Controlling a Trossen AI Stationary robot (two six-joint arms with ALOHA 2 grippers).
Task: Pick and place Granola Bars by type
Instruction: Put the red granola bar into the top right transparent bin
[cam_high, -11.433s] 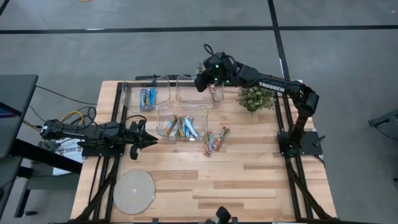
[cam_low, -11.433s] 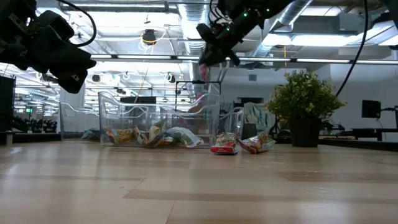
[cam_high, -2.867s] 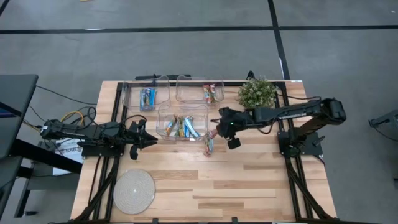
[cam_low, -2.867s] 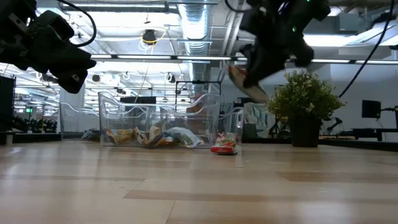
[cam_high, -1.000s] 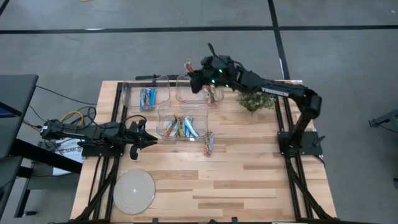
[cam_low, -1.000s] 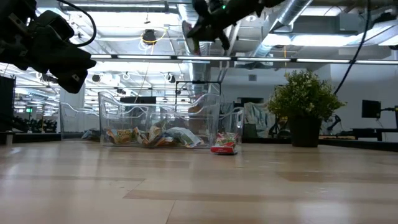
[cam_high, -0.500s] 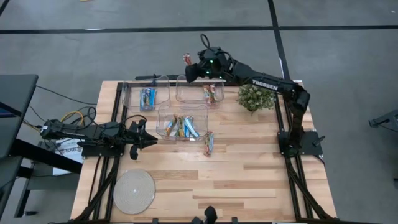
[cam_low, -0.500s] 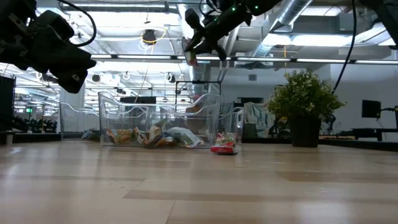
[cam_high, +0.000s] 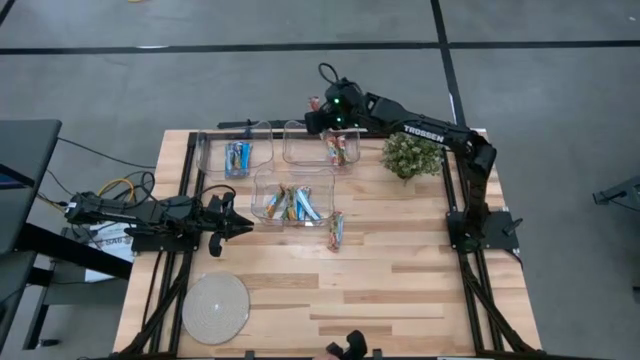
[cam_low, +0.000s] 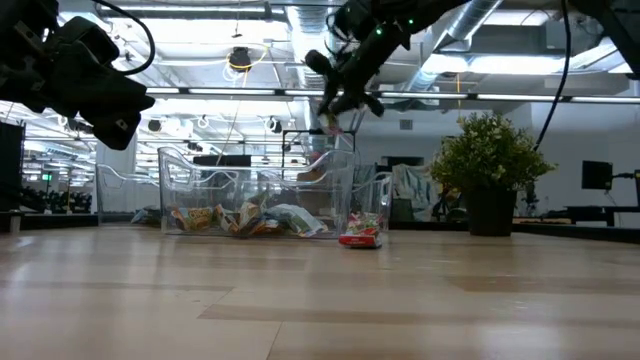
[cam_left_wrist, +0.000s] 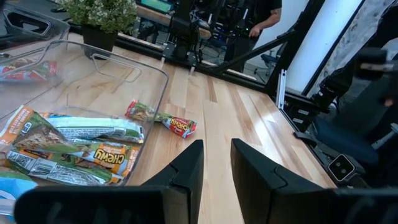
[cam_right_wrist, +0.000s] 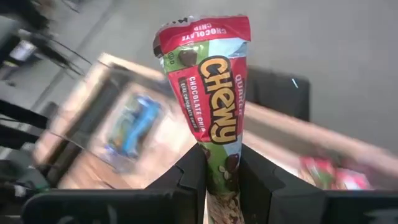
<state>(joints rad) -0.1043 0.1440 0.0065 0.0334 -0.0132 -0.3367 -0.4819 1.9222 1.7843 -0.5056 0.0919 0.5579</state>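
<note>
My right gripper (cam_high: 320, 112) hangs in the air over the far edge of the table, by the far middle clear bin (cam_high: 305, 146), shut on a red and green Chewy bar (cam_right_wrist: 208, 93). That bin holds red and green bars (cam_high: 340, 150). The far left bin (cam_high: 238, 152) holds blue bars. The near bin (cam_high: 292, 196) holds mixed bars lying flat. One red and green bar (cam_high: 336, 228) lies flat on the table to the right of the near bin. My left gripper (cam_high: 232, 222) waits open at the table's left edge. My right gripper pinches the Chewy bar between its two fingers (cam_right_wrist: 193, 177) at one end of the wrapper (cam_right_wrist: 219, 167). The bar runs along the fingers and sticks out past their tips. It is lifted clear and slants downward below the gripper (cam_low: 328, 124).
A small potted plant (cam_high: 410, 155) stands at the far right, beside the far middle bin. A round pale disc (cam_high: 215, 307) lies at the near left corner. Bare wood stretches over the near and right parts of the table (cam_high: 420, 290).
My right gripper has stayed with the Chewy bar at about the same height and place by the far middle bin. It has turned so that the bar now points more downward. It stays shut on the bar.
</note>
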